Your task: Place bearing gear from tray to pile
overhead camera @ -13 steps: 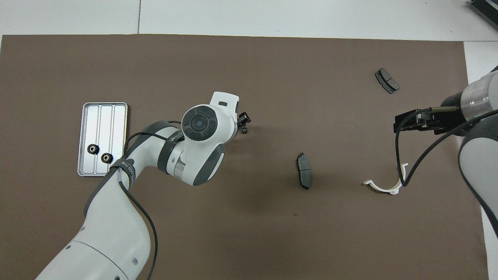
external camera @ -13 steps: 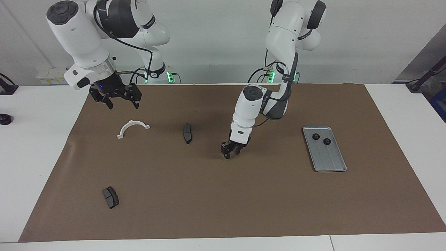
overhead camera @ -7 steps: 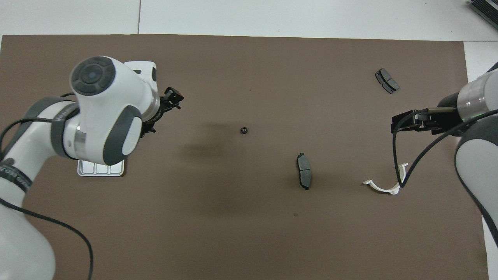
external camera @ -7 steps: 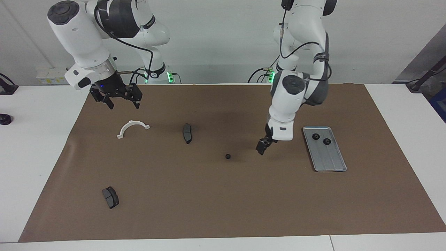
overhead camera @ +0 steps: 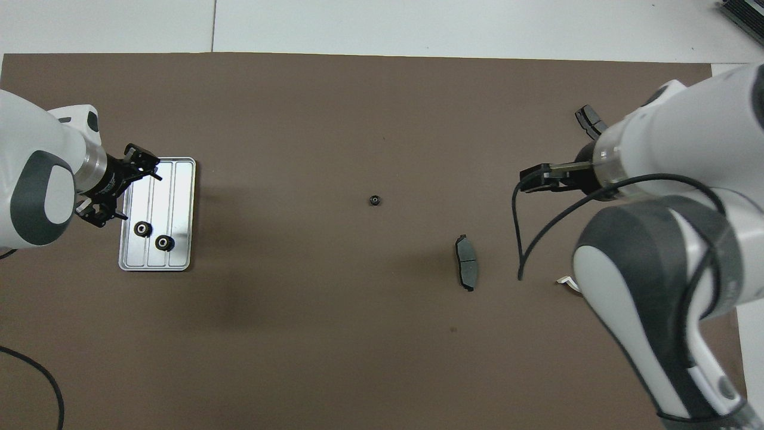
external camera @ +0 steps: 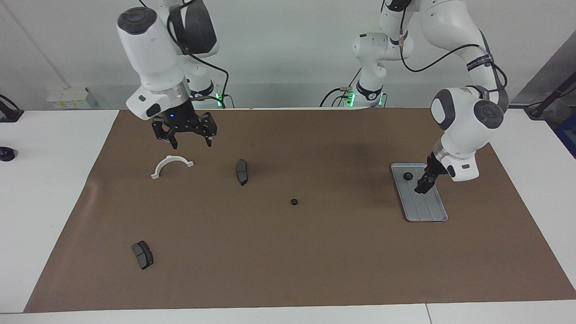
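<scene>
The left gripper (external camera: 423, 186) hangs over the tray (external camera: 427, 211) with its fingers apart and empty. Two gears (overhead camera: 153, 236) lie in the tray at its end nearer the robots. One gear (external camera: 294, 202) lies alone mid-mat. The right gripper (external camera: 189, 140), jaws spread, hovers above bare mat between the two dark pads.

Bright, even overhead light; soft diffuse shadows fall on the brown mat (external camera: 288, 252) beneath both arms; both views sharp, without glare.
</scene>
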